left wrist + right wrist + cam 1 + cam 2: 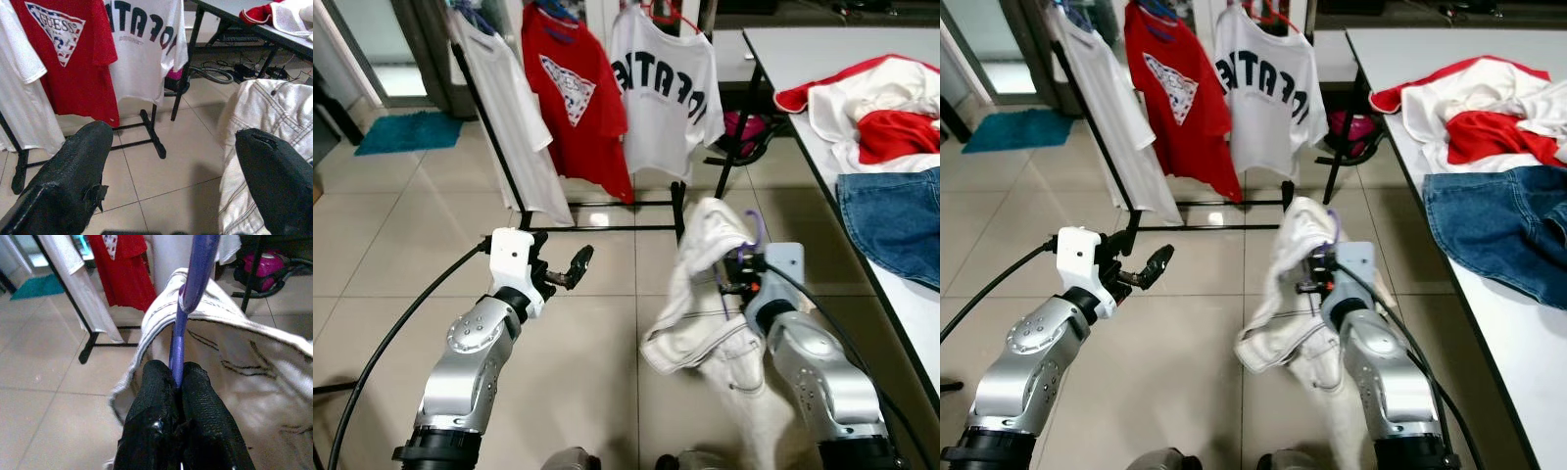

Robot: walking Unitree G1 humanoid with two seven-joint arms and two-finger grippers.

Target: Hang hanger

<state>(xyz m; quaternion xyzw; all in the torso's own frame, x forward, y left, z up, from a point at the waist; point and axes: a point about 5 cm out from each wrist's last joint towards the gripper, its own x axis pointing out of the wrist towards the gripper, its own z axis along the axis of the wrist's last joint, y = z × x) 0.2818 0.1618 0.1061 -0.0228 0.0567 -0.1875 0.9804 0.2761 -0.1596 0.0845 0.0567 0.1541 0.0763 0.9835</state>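
While the right gripper (177, 382) pinches the purple hanger (188, 303) between pressed-together fingers, white jeans (700, 313) drape over it and hang low at right, near the robot. Left gripper (570, 269) hovers over the floor (401, 245) with fingers spread, holding nothing. Farther off stands a black rack (597, 227), already carrying a white shirt (514, 127) at left, a red shirt (573, 93) in the middle and a lettered white shirt (661, 93) at right. On the right, a table (842, 44) bears a red-and-white garment (876, 108) and blue denim (896, 220). A teal mat (406, 132) lies far left.
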